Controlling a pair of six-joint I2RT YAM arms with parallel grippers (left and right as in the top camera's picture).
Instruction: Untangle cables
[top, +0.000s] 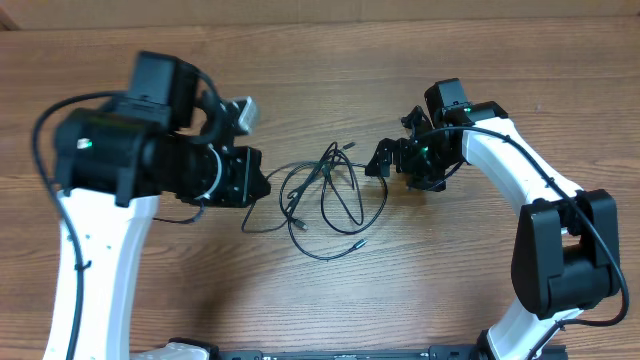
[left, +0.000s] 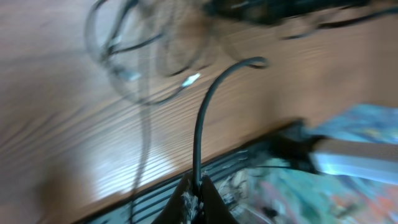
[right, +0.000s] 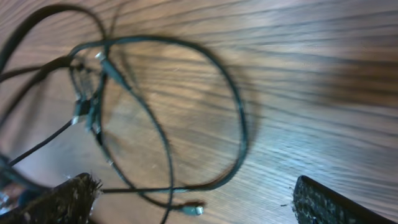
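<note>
A tangle of thin black cables (top: 325, 195) lies looped in the middle of the wooden table. My left gripper (top: 260, 186) sits at the tangle's left edge. In the blurred left wrist view this gripper (left: 199, 188) is shut on one black cable (left: 202, 124) that arches up away from the jaws, with the cable tangle (left: 140, 59) beyond it. My right gripper (top: 381, 160) hovers at the tangle's right side. It (right: 194, 186) stands wide open over a large cable loop (right: 239, 118), and a small plug end (right: 193, 210) lies between its fingers (right: 71, 198).
The table's near edge (left: 249, 146) and a dark slatted strip run close behind the left gripper. Thick black arm cables (top: 40, 150) hang by the left arm, and bare wood (top: 330, 80) spreads around the tangle.
</note>
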